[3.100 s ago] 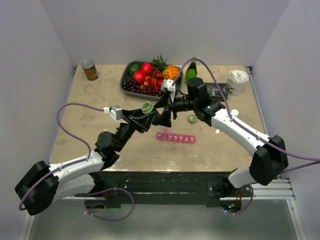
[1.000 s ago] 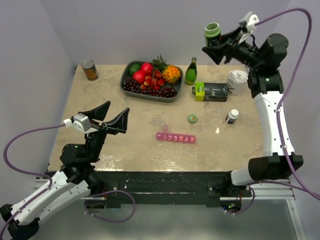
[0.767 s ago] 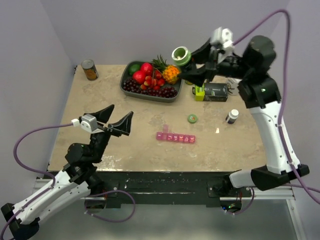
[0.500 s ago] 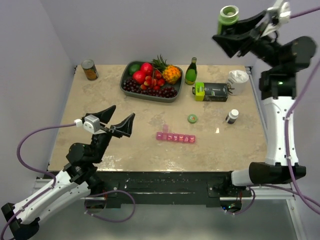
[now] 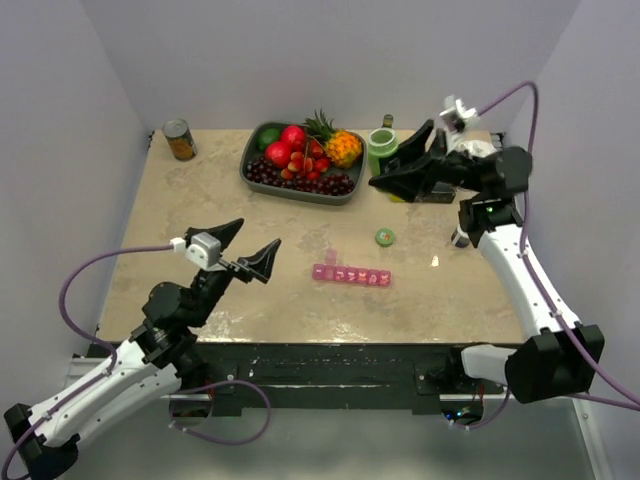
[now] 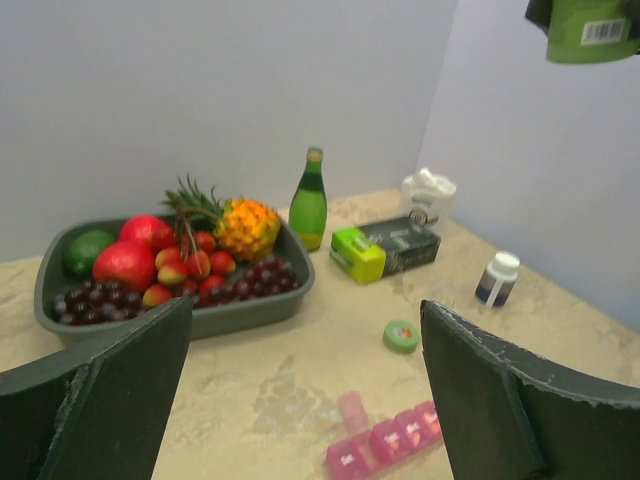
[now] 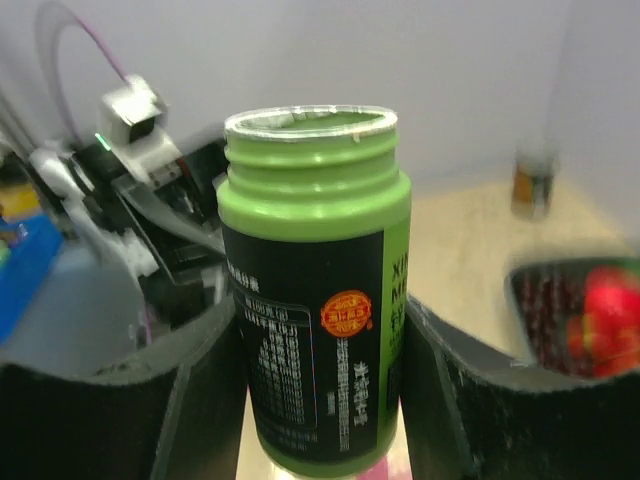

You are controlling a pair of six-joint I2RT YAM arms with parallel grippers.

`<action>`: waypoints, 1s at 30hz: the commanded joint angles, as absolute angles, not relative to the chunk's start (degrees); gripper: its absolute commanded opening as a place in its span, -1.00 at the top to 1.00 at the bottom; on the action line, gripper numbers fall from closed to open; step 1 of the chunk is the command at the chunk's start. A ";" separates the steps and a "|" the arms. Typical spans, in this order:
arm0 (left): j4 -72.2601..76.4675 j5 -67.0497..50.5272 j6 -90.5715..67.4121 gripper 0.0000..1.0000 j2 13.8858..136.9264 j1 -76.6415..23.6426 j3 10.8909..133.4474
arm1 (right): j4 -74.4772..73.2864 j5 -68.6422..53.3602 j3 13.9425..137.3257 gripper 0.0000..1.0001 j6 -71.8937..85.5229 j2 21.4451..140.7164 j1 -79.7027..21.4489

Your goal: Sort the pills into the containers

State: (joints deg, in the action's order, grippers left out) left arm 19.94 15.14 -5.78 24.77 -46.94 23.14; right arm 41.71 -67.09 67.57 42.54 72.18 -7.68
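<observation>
- The left gripper (image 5: 248, 246) is hovering above the near left part of the table (image 5: 200, 200), jaws spread wide and carrying nothing.
- The pink pill organizer (image 5: 351, 275) is lying flat near the table's middle, toward the near edge, just right of that gripper. Its long side is running left to right. A lid at its left end seems to be standing up; the other lids are looking closed.
- The organizer is likely behaving as a light, stiff plastic strip that slides easily on the smooth top. The safest hold is probably across its narrow width near the middle, or a press from above to steady it. The small hinged lids probably need a gentle fingertip at their edges.
- A green cap (image 5: 384, 237) is lying just beyond the organizer's right end.
- The right gripper (image 7: 320, 340) is holding an uncapped green bottle (image 7: 315, 200) upright above the far right of the table. Its jaws are squeezing the bottle's lower sides.
- The bottle looks rigid and smooth, so tipping it slowly seems wise.
</observation>
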 commanded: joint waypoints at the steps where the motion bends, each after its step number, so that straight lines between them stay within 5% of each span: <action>1: 9.08 14.32 -4.30 -0.99 28.91 -45.27 27.85 | -19.57 -58.13 74.33 1.00 -10.85 71.36 -8.51; 11: -5.43 8.87 1.65 -0.99 34.80 -33.05 32.87 | -42.88 -46.68 64.69 1.00 -45.95 75.31 -23.37; 19: -5.62 13.35 5.98 -0.99 35.77 -32.96 27.86 | -41.92 -31.92 66.26 1.00 -40.96 82.52 -28.74; 30: -4.40 13.19 5.89 -0.99 34.10 -31.91 27.25 | -48.51 -27.68 71.63 1.00 -36.48 91.14 -32.61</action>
State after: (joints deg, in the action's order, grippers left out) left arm -6.50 13.04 4.29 34.70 -32.67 27.29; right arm -45.95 -28.77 67.53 -38.89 90.13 -32.14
